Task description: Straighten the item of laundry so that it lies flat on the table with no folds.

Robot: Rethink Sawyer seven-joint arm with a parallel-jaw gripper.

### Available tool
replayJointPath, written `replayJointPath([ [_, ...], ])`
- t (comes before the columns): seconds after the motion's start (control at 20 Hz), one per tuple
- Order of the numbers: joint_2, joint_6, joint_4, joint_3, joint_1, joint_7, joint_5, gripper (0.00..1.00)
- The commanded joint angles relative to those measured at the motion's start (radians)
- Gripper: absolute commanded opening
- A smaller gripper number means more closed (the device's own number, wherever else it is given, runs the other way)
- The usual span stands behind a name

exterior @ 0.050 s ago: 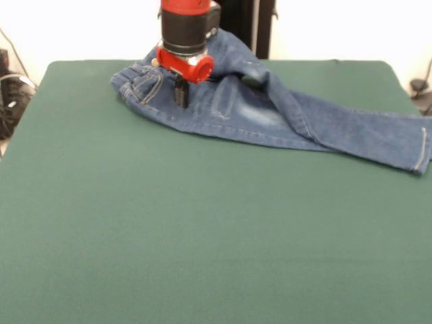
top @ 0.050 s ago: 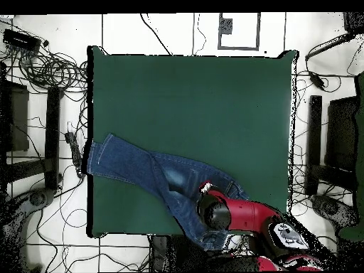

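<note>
Cables (top @ 0.050 s ago: 53, 67): you are seeing tangled black loops lying on the white floor.
Black stands (top @ 0.050 s ago: 313, 142): standing beside the far edge.
Tiled floor (top @ 0.050 s ago: 163, 28): showing dark grout lines.

floor (top @ 0.050 s ago: 163, 25): white tiles, dark seams | cables (top @ 0.050 s ago: 50, 67): coiled, tangled on floor | wall (exterior @ 0.050 s ago: 101, 27): plain white

Front view: the jeans (exterior @ 0.050 s ago: 270, 111) lie across the far part of the table (exterior @ 0.050 s ago: 202, 236), waist end at left and legs running right to the table's right edge. The gripper (exterior @ 0.050 s ago: 181, 94) stands over the waist end. One leg crosses on top of the other near the middle.
</note>
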Motion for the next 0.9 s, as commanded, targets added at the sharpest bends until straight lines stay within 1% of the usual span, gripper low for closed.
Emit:
replayJointPath([
  [0.05,0.036,-0.005,-0.132,0.13,-0.06,-0.121,-0.134,0.0],
  [0.1,0.029,-0.004,-0.135,0.149,-0.09,-0.124,-0.151,0.0],
  [0.15,0.003,0.014,-0.136,0.146,-0.1,-0.125,-0.16,0.0],
  [0.25,-0.057,0.088,-0.139,0.163,-0.127,-0.166,-0.186,0.0],
  [0.4,-0.084,0.18,-0.143,0.231,-0.179,-0.215,-0.197,0.0],
  [0.6,-0.117,0.232,-0.149,0.263,-0.192,-0.201,-0.196,0.0],
  [0.75,-0.159,0.276,-0.171,0.279,-0.186,-0.222,-0.211,0.0],
  [0.85,-0.175,0.307,-0.174,0.301,-0.195,-0.233,-0.21,0.0],
  [0.9,-0.174,0.303,-0.174,0.309,-0.199,-0.227,-0.214,0.0],
])
